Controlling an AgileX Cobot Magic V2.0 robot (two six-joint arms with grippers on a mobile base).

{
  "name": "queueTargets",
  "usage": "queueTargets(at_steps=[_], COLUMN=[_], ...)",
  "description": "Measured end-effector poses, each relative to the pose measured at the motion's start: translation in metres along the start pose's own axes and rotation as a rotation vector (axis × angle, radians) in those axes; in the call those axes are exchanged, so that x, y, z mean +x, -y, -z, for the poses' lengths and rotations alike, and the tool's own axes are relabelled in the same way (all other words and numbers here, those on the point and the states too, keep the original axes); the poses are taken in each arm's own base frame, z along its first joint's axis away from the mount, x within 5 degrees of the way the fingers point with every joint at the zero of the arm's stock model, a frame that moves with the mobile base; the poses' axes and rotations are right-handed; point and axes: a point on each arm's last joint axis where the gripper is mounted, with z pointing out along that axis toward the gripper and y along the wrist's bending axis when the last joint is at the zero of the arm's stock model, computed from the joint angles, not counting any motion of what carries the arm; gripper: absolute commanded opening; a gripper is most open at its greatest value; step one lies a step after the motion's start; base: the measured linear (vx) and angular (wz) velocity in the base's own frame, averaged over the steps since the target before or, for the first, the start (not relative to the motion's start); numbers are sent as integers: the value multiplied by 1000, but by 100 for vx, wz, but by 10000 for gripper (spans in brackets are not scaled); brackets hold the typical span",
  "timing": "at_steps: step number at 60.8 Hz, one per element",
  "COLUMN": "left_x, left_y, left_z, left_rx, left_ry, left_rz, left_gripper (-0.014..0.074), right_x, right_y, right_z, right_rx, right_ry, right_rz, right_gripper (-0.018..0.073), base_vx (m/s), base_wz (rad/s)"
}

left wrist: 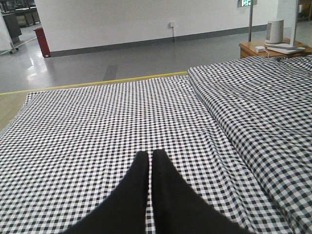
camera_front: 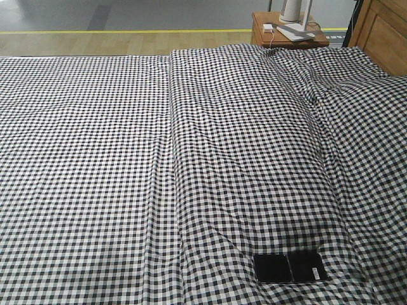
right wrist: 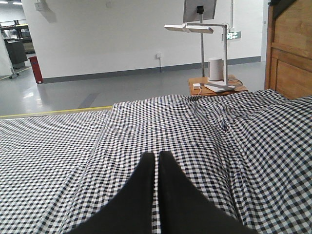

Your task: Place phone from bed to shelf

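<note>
The phone (camera_front: 290, 267), a flat glossy black slab with a crease across its middle, lies on the bed (camera_front: 95, 159) near the front edge, right of centre. The bed is a wide spread of black-and-white checked cloth with long creases. My left gripper (left wrist: 149, 155) hangs above the checked cloth, its two black fingers pressed together with nothing between them. In the right wrist view, my right gripper (right wrist: 156, 156) is likewise shut and empty over the cloth. Neither gripper shows in the front view, and the phone is outside both wrist views. The shelf is out of view.
A small brown nightstand (camera_front: 283, 32) stands beyond the bed's far right corner, carrying a white cylinder (right wrist: 215, 68) and a lamp (right wrist: 201, 29). A wooden headboard (right wrist: 287, 53) rises at the right. Grey floor with a yellow line (camera_front: 127, 30) lies past the bed.
</note>
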Motion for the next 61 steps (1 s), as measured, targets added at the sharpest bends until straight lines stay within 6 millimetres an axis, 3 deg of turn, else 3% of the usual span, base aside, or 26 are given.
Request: queueTargets(at_steps=[61], left_x=[0], left_y=[0], left_z=[0], left_rx=[0], left_ry=[0], left_rz=[0], left_gripper=[1], right_x=[0], right_y=[0], right_z=[0], right_rx=[0], right_ry=[0], right_rz=[0], right_gripper=[-6], base_vx=[0], base_wz=[0])
